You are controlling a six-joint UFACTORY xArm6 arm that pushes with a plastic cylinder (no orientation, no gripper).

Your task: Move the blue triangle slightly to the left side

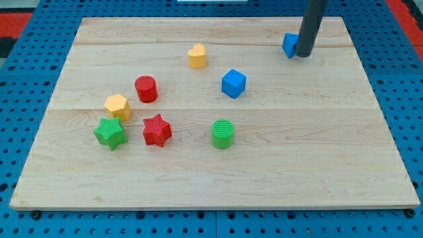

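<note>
The blue triangle (289,44) lies near the view's top right of the wooden board (211,165), partly hidden behind the rod. My tip (302,55) rests on the board against the triangle's right side. The dark rod rises from there to the view's top edge.
A blue cube (233,84) sits left of and below the triangle. A yellow heart (197,56) lies at top centre. A red cylinder (146,88), yellow hexagon (117,106), green star (110,133), red star (156,129) and green cylinder (223,133) lie lower left.
</note>
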